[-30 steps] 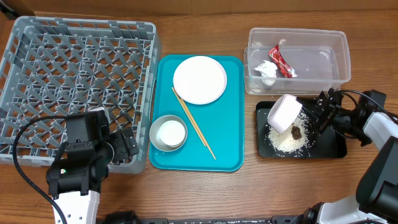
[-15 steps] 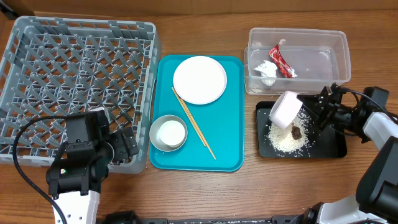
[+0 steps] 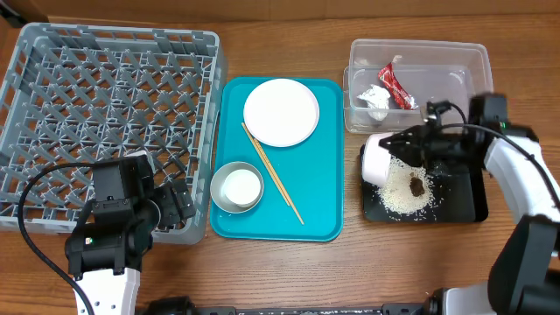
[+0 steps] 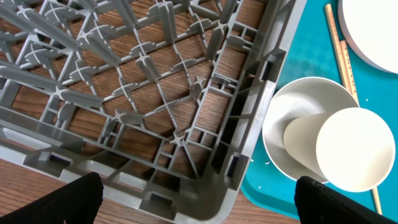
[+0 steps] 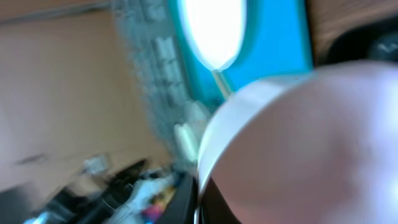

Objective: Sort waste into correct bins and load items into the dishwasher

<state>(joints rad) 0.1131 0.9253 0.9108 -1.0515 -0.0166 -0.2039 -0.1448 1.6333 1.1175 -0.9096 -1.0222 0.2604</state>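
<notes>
The small dish (image 3: pixel 376 161) is gripped tightly by the right hand (image 3: pixel 404 149) and is tipped on its side over the left edge of the black tray (image 3: pixel 468 206), where the rice (image 3: pixel 402 197) and brown lump (image 3: pixel 416 185) lie. Any clinging grains should be shed over the tray, and the dish then raised clear of its rim. The clear tub (image 3: pixel 455 87) stands just behind. Open room is found leftward over the teal tray (image 3: pixel 324 175) toward the rack (image 3: pixel 105 114), at whose near corner the left hand (image 3: pixel 178 208) is spread open and empty.
</notes>
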